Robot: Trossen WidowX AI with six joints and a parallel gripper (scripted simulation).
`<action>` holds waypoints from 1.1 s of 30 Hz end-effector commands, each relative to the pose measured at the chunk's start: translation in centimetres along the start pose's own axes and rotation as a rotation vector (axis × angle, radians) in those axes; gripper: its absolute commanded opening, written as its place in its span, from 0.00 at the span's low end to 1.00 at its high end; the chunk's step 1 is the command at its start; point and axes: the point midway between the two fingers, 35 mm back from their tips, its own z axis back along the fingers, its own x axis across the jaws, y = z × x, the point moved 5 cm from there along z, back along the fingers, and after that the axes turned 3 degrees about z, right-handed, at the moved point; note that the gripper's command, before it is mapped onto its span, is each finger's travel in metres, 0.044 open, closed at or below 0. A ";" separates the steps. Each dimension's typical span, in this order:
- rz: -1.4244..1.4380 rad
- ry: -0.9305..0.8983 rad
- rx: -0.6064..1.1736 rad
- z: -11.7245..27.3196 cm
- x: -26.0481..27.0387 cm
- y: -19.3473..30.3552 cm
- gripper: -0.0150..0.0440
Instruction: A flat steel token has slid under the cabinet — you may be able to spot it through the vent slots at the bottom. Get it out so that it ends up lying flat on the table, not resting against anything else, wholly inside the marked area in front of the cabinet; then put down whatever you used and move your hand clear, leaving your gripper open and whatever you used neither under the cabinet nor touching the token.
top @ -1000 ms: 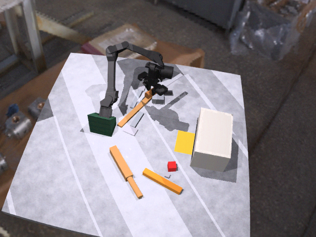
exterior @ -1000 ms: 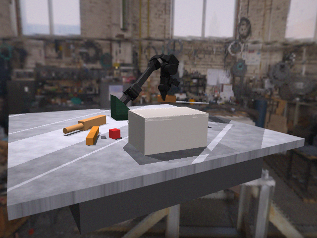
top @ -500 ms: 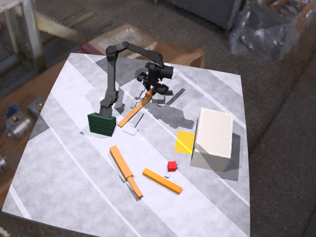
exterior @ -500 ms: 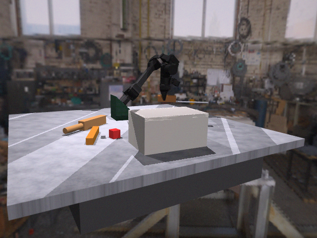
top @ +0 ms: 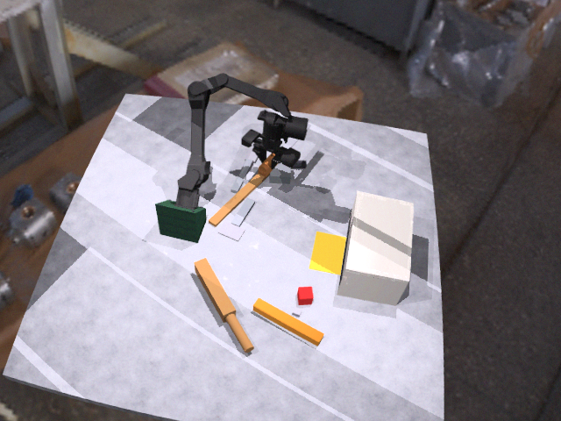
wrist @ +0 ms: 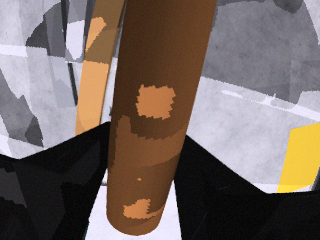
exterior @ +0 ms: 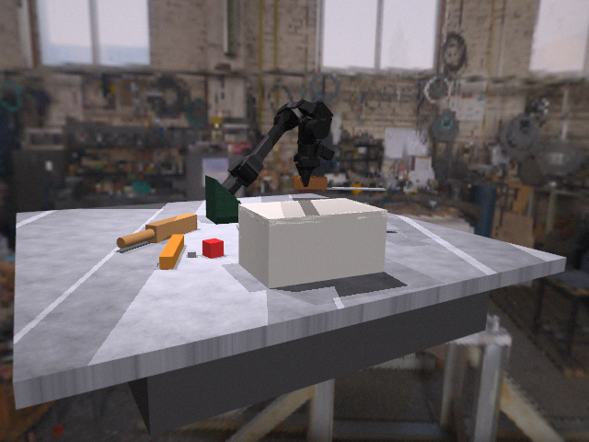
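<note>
My gripper (top: 268,161) (exterior: 305,183) (wrist: 144,135) is shut on the round brown handle (top: 265,169) (exterior: 317,182) (wrist: 155,60) of a tool, raised above the back of the table. A thin pale blade (exterior: 356,189) extends from the handle in the exterior view. The cream cabinet (top: 382,231) (exterior: 328,242) stands on the right in the top view, well away from my gripper. The yellow marked area (top: 326,253) (wrist: 302,160) lies along its front. The steel token is not visible; the cabinet's underside and vent slots are hidden.
An orange strip (top: 235,201) (wrist: 92,90) and thin grey pieces (top: 244,211) lie near the arm's green base block (top: 181,222) (exterior: 219,204). A wooden paddle (top: 215,289) (exterior: 173,226), orange bar (top: 289,321) (exterior: 171,251), red cube (top: 305,296) (exterior: 213,248) and small grey piece (top: 296,313) (exterior: 191,254) lie on the table.
</note>
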 end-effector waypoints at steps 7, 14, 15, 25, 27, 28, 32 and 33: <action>0.083 0.005 -0.006 0.1 0.0 0.0 0.25; 0.139 0.006 -0.006 0.1 0.0 0.0 0.25; 0.147 0.006 -0.006 0.1 0.0 0.0 0.25; 0.226 0.006 -0.006 0.1 0.0 0.0 0.25; 0.242 0.006 -0.006 0.1 0.0 0.0 0.25; 0.250 0.006 -0.006 0.1 0.0 0.0 0.25; 0.282 0.006 -0.006 0.1 0.0 0.0 0.25; 0.290 0.006 -0.006 0.1 0.0 0.0 0.25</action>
